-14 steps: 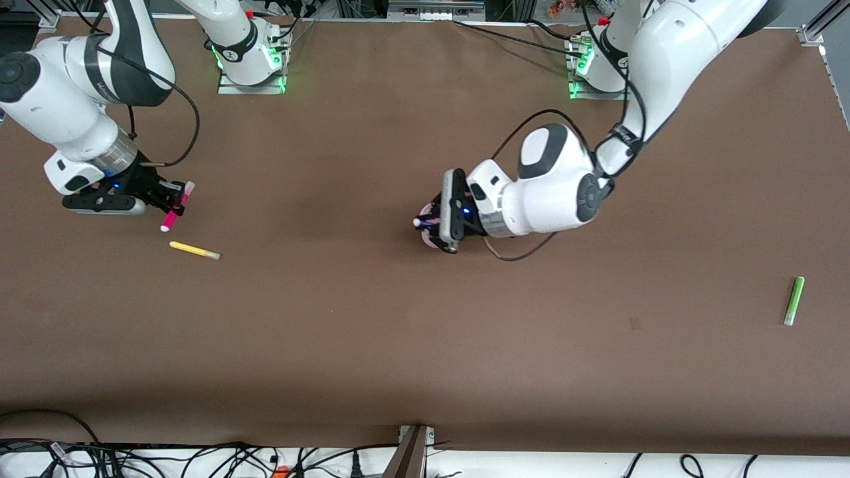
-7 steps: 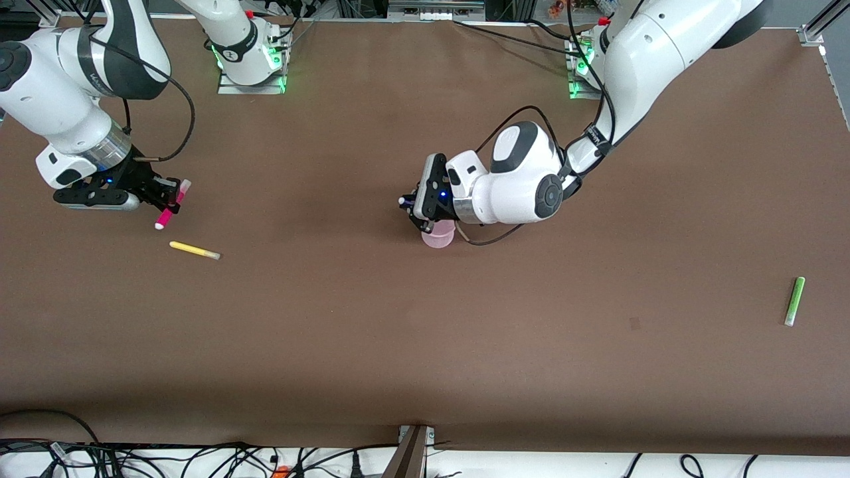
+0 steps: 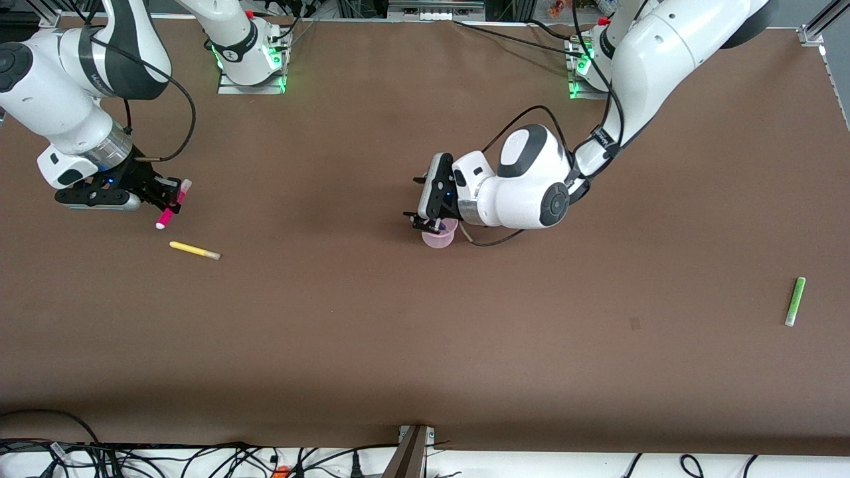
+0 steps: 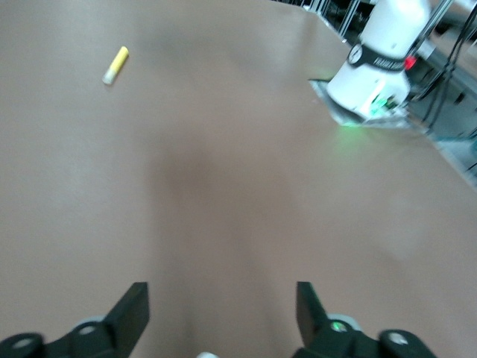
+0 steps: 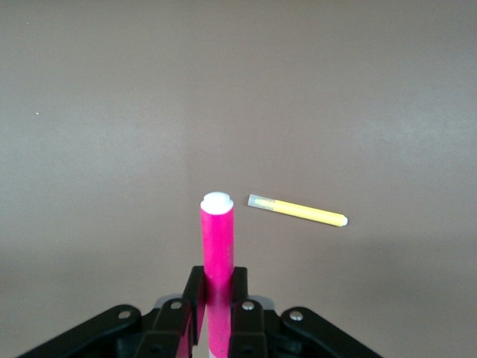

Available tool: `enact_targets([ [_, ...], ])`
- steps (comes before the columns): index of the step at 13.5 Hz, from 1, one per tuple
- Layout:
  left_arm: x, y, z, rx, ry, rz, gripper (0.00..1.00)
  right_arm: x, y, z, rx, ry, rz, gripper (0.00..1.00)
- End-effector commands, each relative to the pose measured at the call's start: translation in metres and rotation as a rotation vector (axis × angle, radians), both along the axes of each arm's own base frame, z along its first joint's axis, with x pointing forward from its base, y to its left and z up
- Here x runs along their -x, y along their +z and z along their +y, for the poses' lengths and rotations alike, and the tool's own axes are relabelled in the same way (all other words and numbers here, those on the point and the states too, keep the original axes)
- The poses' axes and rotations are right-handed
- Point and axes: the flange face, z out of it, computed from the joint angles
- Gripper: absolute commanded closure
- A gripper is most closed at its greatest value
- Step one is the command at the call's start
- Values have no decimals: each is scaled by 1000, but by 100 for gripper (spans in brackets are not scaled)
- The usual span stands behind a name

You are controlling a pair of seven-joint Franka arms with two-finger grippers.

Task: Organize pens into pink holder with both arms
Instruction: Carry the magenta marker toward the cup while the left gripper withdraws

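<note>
The pink holder (image 3: 439, 238) stands at mid-table. My left gripper (image 3: 420, 202) hovers just over it, fingers open and empty. The purple pen (image 3: 436, 228) stands in the holder; a pale pen end (image 4: 201, 355) shows at the edge of the left wrist view between the open fingers (image 4: 131, 309). My right gripper (image 3: 166, 199) is shut on the magenta pen (image 3: 171, 203), held above the table at the right arm's end. It also shows in the right wrist view (image 5: 217, 242). The yellow pen (image 3: 194, 250) lies on the table just nearer the camera. The lime green pen (image 3: 793, 301) lies at the left arm's end of the table.
The arm bases (image 3: 251, 63) stand along the table's top edge with green lights. The left wrist view shows the yellow pen (image 4: 115, 65) and the right arm's base (image 4: 376, 71) farther off. Cables lie past the table's near edge (image 3: 412, 441).
My left gripper held the purple pen over the holder, then opened; the pen now stands in the holder. My right gripper kept holding the magenta pen.
</note>
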Motion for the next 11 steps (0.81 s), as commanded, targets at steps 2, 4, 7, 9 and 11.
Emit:
enact_targets([
  [2, 6, 72, 29, -208, 148, 208, 0, -6, 34, 58, -24, -50, -61, 100],
  [4, -1, 81, 55, -368, 273, 269, 0, -7, 52, 115, -59, -100, -92, 100],
  [7, -10, 93, 88, -653, 438, 285, 0, -11, 72, 196, -86, -126, -175, 100],
  [9, -17, 104, 127, -909, 563, 252, 0, -13, 69, 250, -72, -162, -234, 100],
  [11, -32, 108, 176, -1033, 646, 263, 0, -9, 54, 302, -67, -207, -279, 100],
])
